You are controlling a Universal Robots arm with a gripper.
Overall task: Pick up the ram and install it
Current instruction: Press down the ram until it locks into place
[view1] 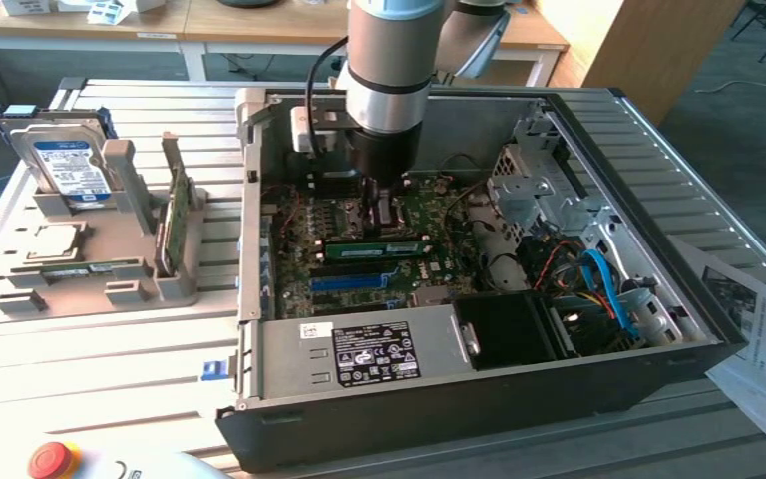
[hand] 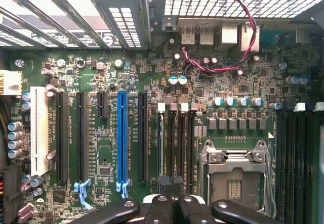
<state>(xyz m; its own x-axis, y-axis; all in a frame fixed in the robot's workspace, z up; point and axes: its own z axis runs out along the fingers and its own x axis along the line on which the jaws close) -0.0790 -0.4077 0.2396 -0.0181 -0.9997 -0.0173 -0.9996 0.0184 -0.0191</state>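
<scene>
You see the ram seated in a motherboard slot inside the open computer case, long axis across the board toward the exterior view's right. The gripper hangs above it with jaws closed, empty. The exterior view shows the whole ram
</scene>
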